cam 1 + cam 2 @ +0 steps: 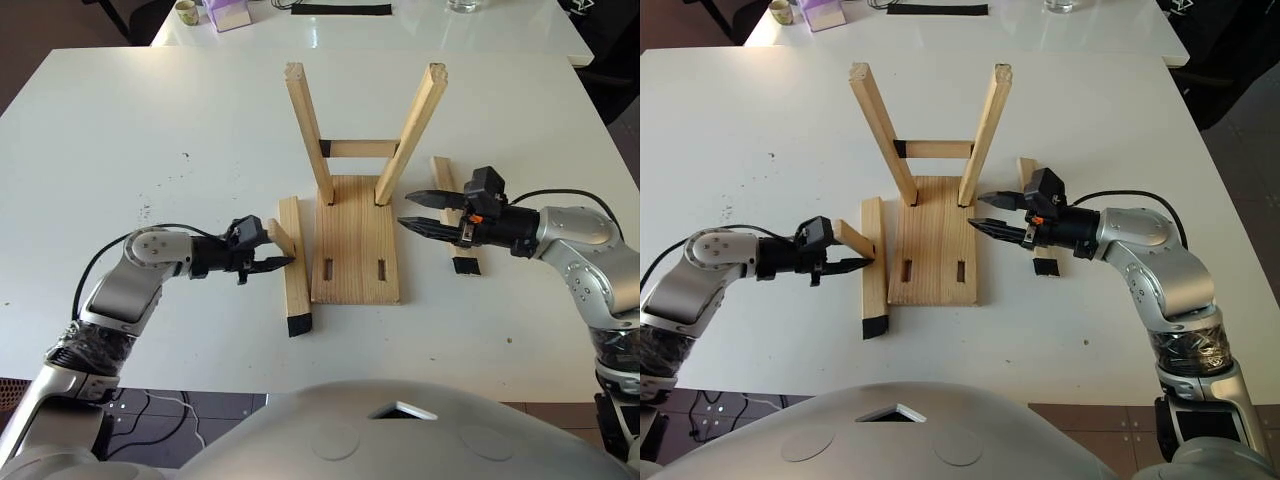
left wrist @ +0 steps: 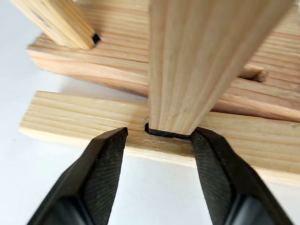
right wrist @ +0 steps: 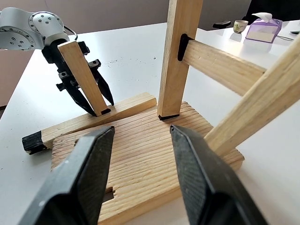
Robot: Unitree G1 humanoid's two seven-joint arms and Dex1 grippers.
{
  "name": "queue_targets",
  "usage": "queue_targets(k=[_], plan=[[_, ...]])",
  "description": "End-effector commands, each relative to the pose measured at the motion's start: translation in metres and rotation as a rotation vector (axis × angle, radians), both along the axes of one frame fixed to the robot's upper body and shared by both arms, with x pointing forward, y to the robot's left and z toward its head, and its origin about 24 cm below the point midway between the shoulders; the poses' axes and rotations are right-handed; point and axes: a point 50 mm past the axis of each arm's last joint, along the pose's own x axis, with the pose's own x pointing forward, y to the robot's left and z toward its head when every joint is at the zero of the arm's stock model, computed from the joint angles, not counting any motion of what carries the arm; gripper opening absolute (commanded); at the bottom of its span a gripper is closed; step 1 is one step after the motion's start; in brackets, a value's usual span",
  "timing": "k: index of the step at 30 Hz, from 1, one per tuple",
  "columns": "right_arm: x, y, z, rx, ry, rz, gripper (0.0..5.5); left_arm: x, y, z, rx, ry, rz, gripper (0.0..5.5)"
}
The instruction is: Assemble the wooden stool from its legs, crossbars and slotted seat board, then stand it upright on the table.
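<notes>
No text, label, number or sign can be read.

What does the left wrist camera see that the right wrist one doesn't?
Only left wrist view: the left gripper's inner pads, open around the short bar's base. Only right wrist view: the right gripper, open, the crossbar between two upright legs, a cup, a tissue box. Both: seat board, lying leg, short bar.
</notes>
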Motion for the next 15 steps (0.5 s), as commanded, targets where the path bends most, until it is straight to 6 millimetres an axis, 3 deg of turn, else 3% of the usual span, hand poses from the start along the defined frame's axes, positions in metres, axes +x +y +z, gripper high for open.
queue_targets(k=[1, 6, 12, 15], plan=[[0.005, -0.001, 0.007, -0.015, -0.028, 0.020, 2.18, -0.019, 0.012, -0.036, 0.063, 0.067, 0.149, 3.07], [0.005, -0.009, 0.009, -0.008, -0.019, -0.011, 2.18, -0.010, 0.023, 0.034, -0.341, -0.022, 0.256, 3.07], [0.005, -0.008, 0.010, 0.001, -0.021, -0.021, 2.18, -0.011, 0.026, 0.082, -0.499, -0.079, 0.235, 3.07], [0.006, -0.008, 0.012, 0.003, -0.026, -0.022, 2.18, -0.011, 0.022, 0.108, -0.680, -0.081, 0.205, 3.07]])
